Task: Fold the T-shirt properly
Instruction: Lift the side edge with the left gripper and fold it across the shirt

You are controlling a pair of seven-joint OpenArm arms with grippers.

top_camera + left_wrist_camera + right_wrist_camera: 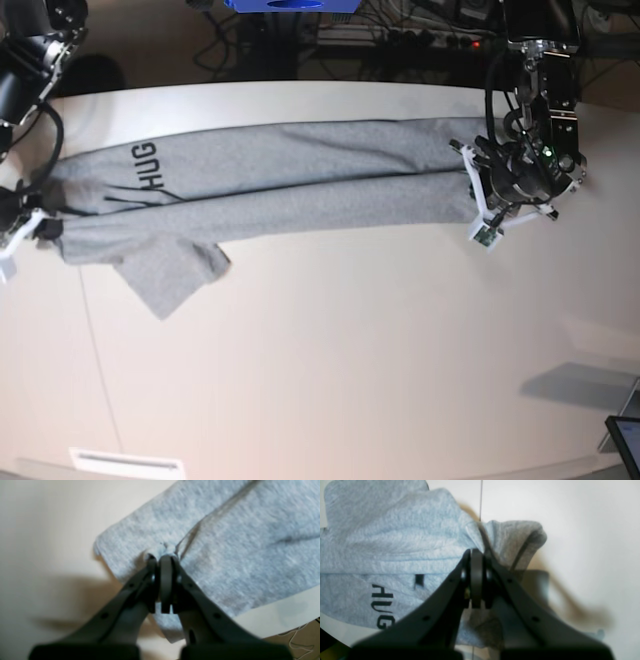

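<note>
right hand (pixel 477 555) pinching bunched grey T-shirt (pixel 385 542), black lettering (pixel 382 605), white table (pixel 582 530)

Both wrist views soft and blurred from my station; the near gripper bodies along the bottom edges are fully out of focus. Table (pixel 582 530) washed out bright at right of right wrist view, brownish smeared shadow lower right. Base view sharper, evenly lit, dim along top edge, slight bowing at edges.

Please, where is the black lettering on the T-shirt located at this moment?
In the base view the black lettering sits near the left end of the T-shirt, close to the right gripper, which is shut on the cloth.
</note>
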